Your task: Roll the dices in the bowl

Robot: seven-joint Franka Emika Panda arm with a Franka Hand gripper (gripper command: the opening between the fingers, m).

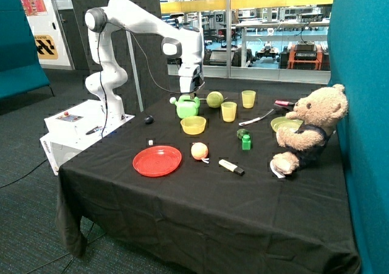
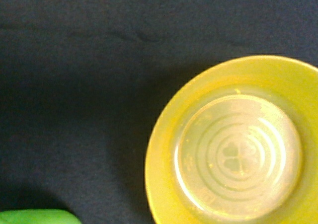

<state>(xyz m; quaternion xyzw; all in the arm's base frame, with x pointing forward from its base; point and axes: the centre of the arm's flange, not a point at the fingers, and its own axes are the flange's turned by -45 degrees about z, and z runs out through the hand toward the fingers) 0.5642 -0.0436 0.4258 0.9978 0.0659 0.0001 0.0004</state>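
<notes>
- Table (image 1: 200,207), black-clothed: the Franka arm (image 1: 146,25) is seen reaching over its far side.
- Gripper (image 1: 189,95): held above the green watering can (image 1: 188,107), at 12 o'clock of the yellow bowl (image 1: 193,125). Whether it is released or clenched cannot be told; nothing is seen held.
- Yellow bowl: shown empty in the wrist view (image 2: 233,144).
- Dice (image 1: 151,142): one tiny white cube is noted on the cloth, at 11 o'clock of the red plate (image 1: 157,161), well apart from the bowl.
- Step judged: approach only; dice not yet picked. Next, a reach to the cube and a fine pinch are called for.

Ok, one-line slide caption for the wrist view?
Wrist camera looks down into empty yellow plastic bowl on black tablecloth; no dice inside.
</notes>
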